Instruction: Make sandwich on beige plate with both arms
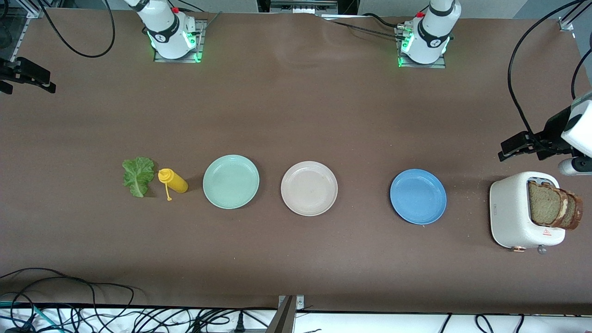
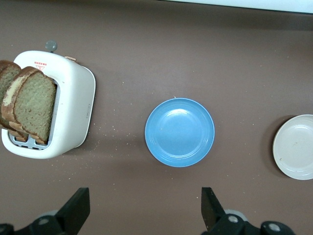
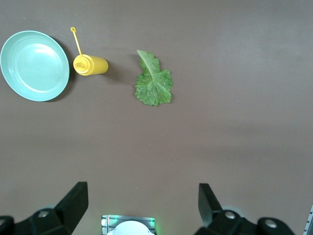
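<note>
No assembled sandwich shows. Two brown-crusted bread slices [image 1: 552, 203] stand in a white toaster [image 1: 511, 208] at the left arm's end; they also show in the left wrist view [image 2: 29, 105]. A green lettuce leaf [image 1: 138, 175] lies flat on the table toward the right arm's end and shows in the right wrist view [image 3: 154, 83]. The beige plate [image 1: 309, 188] sits bare at the table's middle; its edge shows in the left wrist view [image 2: 295, 147]. My left gripper [image 1: 508, 149] is up over the table beside the toaster, open and empty [image 2: 144, 208]. My right gripper [image 1: 46, 85] is up over the right arm's end, open and empty [image 3: 142, 203].
A mint-green plate [image 1: 231, 181] and a lying yellow squeeze bottle [image 1: 175, 181] sit between the lettuce and the beige plate. A blue plate [image 1: 418, 196] sits between the beige plate and the toaster. Cables hang along the table's front edge.
</note>
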`<action>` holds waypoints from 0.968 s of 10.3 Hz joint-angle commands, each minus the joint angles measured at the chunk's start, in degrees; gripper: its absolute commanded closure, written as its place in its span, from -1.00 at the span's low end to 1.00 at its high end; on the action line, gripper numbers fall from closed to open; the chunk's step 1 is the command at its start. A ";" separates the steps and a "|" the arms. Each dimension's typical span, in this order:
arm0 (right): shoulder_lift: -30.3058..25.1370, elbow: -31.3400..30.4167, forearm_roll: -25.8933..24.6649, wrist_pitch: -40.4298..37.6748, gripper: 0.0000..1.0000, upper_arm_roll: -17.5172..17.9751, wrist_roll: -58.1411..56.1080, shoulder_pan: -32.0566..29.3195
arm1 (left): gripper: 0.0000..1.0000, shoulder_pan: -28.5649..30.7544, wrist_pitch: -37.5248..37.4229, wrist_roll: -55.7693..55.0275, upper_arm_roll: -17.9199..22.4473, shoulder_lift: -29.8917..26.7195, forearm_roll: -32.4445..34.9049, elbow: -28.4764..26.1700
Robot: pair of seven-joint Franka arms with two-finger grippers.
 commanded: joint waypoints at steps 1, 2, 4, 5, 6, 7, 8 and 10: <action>-0.83 -0.21 1.11 0.23 -1.00 -1.40 -0.27 -0.12 | -1.00 0.17 -0.19 0.95 -0.24 -0.71 1.48 -0.45; -0.49 -0.21 1.45 0.67 -1.00 -1.31 -0.19 -0.12 | -1.00 0.08 -0.19 0.95 -0.24 -0.54 1.48 -0.53; 0.04 -0.21 3.74 1.02 -1.00 -1.31 -0.10 -0.21 | -1.00 0.08 -0.19 0.95 -0.24 -0.45 1.48 -0.53; 0.22 -0.21 3.92 1.11 -1.00 -2.53 -0.27 -0.38 | -1.00 0.08 -0.19 0.95 -0.24 -0.36 1.48 -0.62; 0.48 -0.21 6.01 1.37 -1.00 -3.41 -0.27 -0.38 | -1.00 0.08 -0.27 0.95 -0.24 -0.36 1.39 -0.71; 0.40 -0.21 7.16 1.11 -1.00 -4.21 -0.80 -0.38 | -1.00 0.08 -0.27 0.95 -0.24 -0.36 1.48 -0.71; 0.40 -0.21 7.69 1.28 -1.00 -4.56 -0.71 -0.38 | -1.00 0.08 -0.36 0.95 -0.24 -0.36 1.48 -0.71; 0.39 -0.21 7.44 1.29 -1.00 -3.87 -0.36 0.05 | -1.00 0.08 -0.36 0.95 -0.24 -0.36 1.48 -0.71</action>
